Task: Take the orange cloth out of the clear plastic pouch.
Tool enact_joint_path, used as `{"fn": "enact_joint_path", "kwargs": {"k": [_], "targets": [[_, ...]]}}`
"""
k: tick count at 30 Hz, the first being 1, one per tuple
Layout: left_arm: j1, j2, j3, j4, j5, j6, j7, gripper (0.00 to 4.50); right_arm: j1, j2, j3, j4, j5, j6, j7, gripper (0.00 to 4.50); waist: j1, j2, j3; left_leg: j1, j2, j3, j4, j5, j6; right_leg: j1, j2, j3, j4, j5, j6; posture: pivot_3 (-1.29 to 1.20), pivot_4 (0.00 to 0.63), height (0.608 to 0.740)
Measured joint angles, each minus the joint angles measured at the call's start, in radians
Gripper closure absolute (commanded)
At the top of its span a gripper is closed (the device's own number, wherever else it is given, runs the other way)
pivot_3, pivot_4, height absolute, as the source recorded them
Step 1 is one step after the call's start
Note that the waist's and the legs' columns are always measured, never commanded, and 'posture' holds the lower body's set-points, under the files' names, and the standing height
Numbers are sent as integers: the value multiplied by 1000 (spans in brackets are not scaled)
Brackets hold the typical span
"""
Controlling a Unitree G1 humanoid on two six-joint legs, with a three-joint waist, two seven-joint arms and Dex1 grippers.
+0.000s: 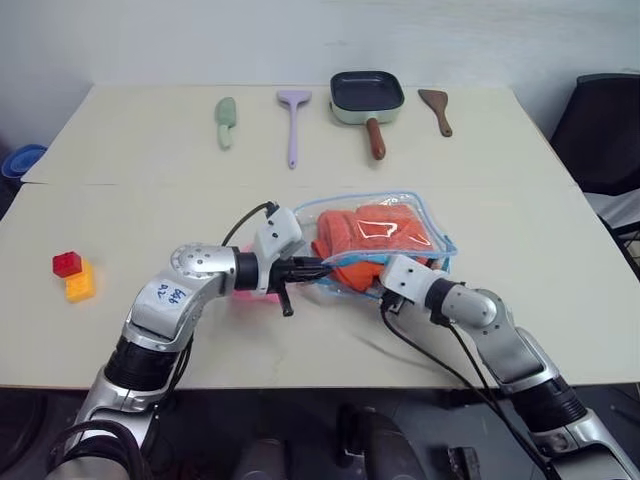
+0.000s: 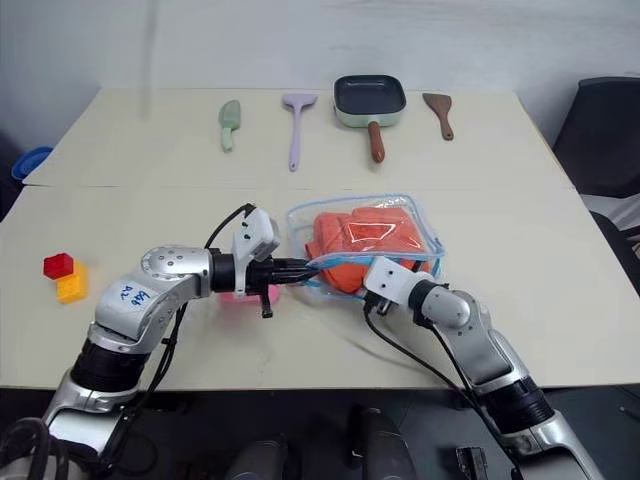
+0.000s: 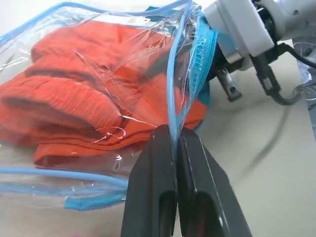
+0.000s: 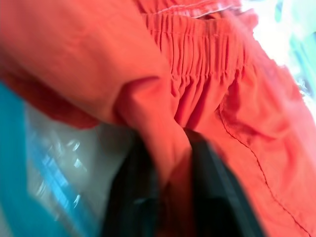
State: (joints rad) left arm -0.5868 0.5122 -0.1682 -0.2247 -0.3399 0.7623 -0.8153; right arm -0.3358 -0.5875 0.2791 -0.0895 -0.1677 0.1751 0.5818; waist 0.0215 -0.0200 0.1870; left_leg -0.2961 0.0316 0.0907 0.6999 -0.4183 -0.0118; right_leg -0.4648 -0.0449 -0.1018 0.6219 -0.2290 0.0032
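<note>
You have the clear plastic pouch (image 1: 425, 222) near the middle of the tabletop (image 1: 150, 170), with the orange cloth (image 1: 365, 240) still inside it. Your left gripper (image 3: 175, 148) is pinched tight on the pouch's light-blue edging at its near-left side. Your right gripper (image 4: 170, 170) is in the pouch mouth, its fingers clamped on a fold of the orange cloth. A frying pan (image 1: 366, 98) sits by the far edge.
</note>
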Motion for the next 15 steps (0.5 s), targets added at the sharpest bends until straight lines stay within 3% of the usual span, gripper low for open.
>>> {"fn": "enact_joint_path", "kwargs": {"k": [6,11,15], "targets": [[-35,-21,8,73,18,-20,45,4500,66,-88,-14,-93,75,-87,174,4485,1,0,0,-1,0,-1,0,0,0,0,1,-1,0,0,0,0,150,740],[-75,-41,9,166,79,-91,103,4500,140,-162,-24,-264,253,-89,368,4485,0,0,0,0,0,-1,-1,0,0,0,1,-2,-1,0,0,0,150,740],[-93,-69,11,259,117,-131,159,4500,222,-285,-30,-353,314,-98,504,4485,3,0,0,-1,0,-1,0,0,0,0,0,-2,-1,0,0,0,150,740]]}}
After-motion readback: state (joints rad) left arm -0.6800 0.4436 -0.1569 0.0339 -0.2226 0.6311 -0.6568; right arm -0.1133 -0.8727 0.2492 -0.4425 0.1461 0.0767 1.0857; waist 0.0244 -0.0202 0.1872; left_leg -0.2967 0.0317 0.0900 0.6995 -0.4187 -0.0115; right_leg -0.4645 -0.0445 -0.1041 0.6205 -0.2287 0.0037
